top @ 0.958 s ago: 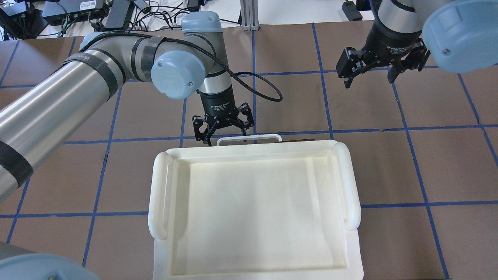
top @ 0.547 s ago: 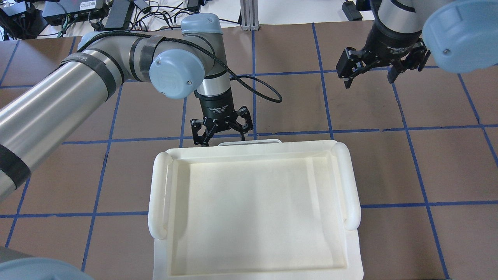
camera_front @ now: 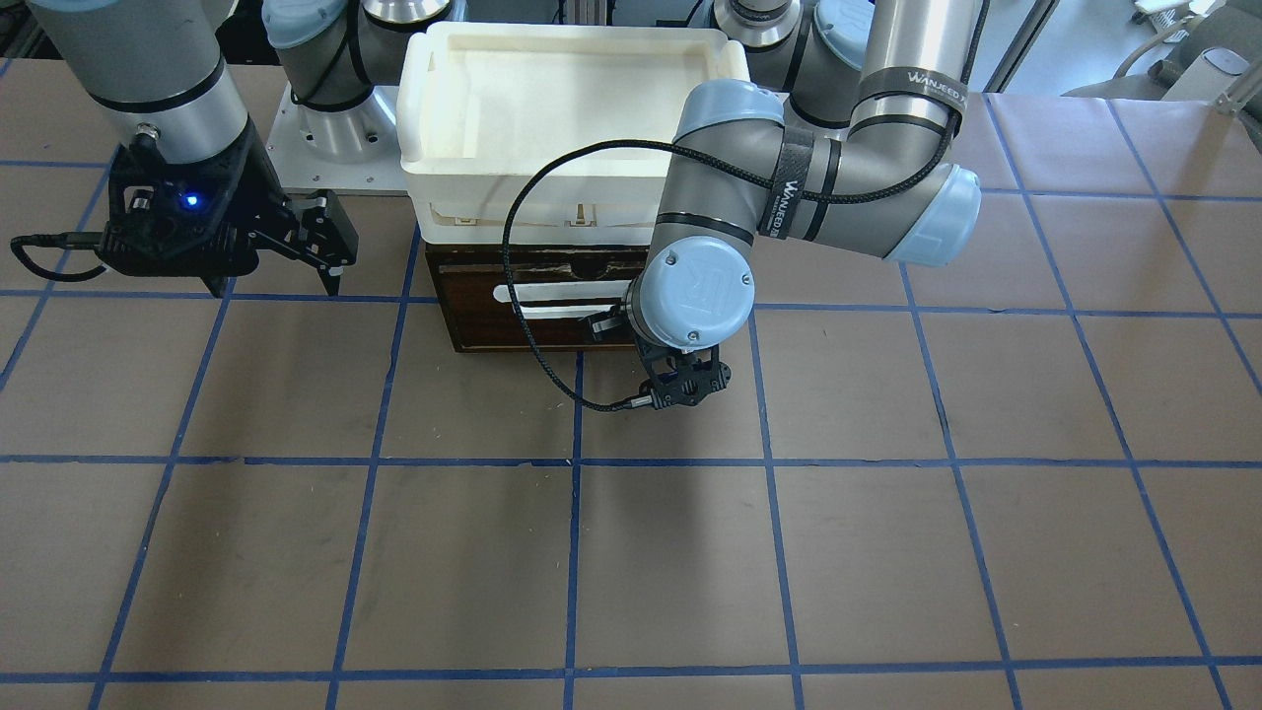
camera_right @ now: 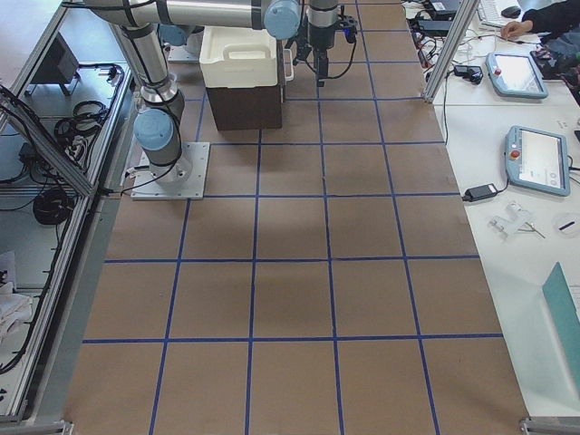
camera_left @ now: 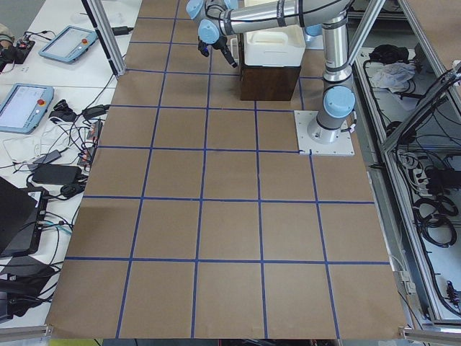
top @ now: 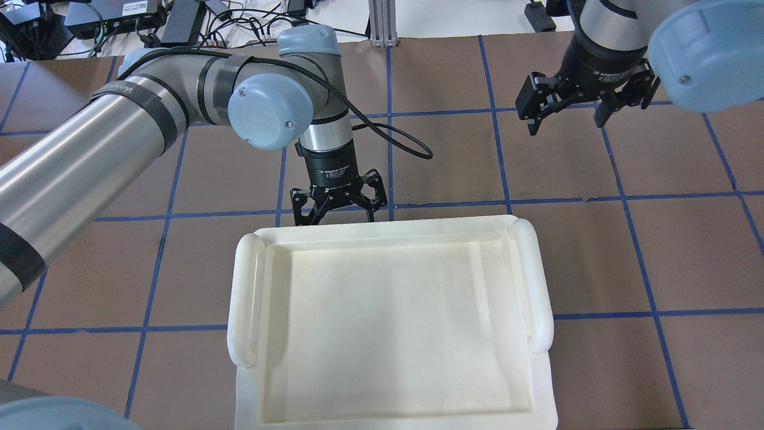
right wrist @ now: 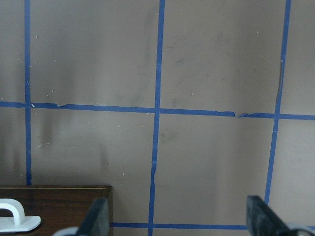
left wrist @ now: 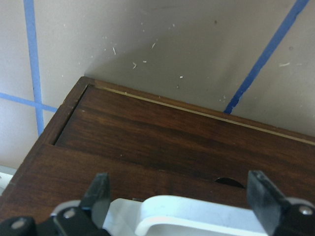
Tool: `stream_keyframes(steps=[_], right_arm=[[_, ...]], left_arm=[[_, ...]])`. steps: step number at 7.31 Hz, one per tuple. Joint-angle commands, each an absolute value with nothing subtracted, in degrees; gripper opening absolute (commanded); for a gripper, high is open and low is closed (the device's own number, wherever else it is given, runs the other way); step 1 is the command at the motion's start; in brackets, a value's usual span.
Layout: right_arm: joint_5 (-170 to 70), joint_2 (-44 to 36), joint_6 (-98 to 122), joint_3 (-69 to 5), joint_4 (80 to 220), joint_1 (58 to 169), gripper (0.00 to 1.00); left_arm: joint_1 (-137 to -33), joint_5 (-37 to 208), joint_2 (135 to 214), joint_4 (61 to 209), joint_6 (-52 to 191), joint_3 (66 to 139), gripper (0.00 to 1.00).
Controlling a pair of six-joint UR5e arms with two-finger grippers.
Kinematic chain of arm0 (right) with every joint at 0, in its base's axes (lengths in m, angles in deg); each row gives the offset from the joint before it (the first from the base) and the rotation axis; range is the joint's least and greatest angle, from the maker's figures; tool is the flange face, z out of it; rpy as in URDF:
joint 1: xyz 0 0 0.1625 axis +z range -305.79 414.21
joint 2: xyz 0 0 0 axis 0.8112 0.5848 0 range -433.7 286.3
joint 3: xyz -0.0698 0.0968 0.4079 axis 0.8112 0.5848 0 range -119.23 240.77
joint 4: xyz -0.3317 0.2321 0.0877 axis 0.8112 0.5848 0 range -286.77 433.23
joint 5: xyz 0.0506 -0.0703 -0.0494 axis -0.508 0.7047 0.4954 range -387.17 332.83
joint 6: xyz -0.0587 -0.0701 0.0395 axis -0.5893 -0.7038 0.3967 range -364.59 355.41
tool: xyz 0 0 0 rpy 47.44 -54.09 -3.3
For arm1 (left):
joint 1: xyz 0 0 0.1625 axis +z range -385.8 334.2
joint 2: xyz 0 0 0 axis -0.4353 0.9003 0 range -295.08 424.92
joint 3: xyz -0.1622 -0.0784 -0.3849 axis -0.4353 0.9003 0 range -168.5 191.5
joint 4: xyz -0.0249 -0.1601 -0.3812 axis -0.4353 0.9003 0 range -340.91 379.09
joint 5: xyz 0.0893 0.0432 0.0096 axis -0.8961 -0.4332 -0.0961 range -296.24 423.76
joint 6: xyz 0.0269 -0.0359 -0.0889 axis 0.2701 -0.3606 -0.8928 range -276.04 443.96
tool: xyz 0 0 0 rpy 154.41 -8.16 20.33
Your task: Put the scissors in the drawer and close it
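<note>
Nearest the operators' side it's just brown worktop [camera_front: 670,552] with blue tape lines. Next comes the left end effector [top: 335,216], fingers spread wide with the white bar handle [left wrist: 197,216] between them. It's right up at the drawer [camera_front: 493,320], which sits pushed in flush under the white tray [camera_front: 419,118]. The right end effector [top: 566,124] hangs off to the side above the worktop, also spread, gripping nothing.

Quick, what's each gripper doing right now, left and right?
Left gripper: open, straddling the drawer's white handle, not clamped on it.
Right gripper: open, holding nothing.
</note>
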State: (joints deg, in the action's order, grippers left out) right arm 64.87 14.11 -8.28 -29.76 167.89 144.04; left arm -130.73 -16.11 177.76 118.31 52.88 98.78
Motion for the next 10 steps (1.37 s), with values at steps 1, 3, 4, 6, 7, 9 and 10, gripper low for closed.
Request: stream_keyframes(steps=[1,3,4,6,7,9,10], right_arm=[[64.85,14.11,-8.28,-29.76,167.89,144.04,1.00],[64.85,14.11,-8.37,-29.76,167.89,144.04,1.00],[64.85,14.11,-8.37,-29.76,167.89,144.04,1.00],[64.85,14.11,-8.37,-29.76,167.98,144.04,1.00],[64.85,14.11,-8.37,-29.76,167.98,144.04,1.00],[64.85,14.11,-8.37,-29.76,168.07,144.04,1.00],[64.85,14.11,-8.37,-29.76,168.07,144.04,1.00]], left_arm=[[-130.39,-16.05,176.81,120.59,52.76,98.78,1.00],[-130.48,-16.22,176.80,121.83,49.19,98.78,1.00],[-130.31,-16.31,176.80,121.75,48.98,98.60,1.00],[-129.52,-16.14,176.72,119.48,50.03,97.21,1.00],[-128.64,-16.14,176.37,117.12,50.47,95.80,1.00],[-126.54,-17.71,174.27,116.13,60.61,92.64,1.00],[-123.48,-18.85,172.25,115.34,67.11,92.02,1.00]])
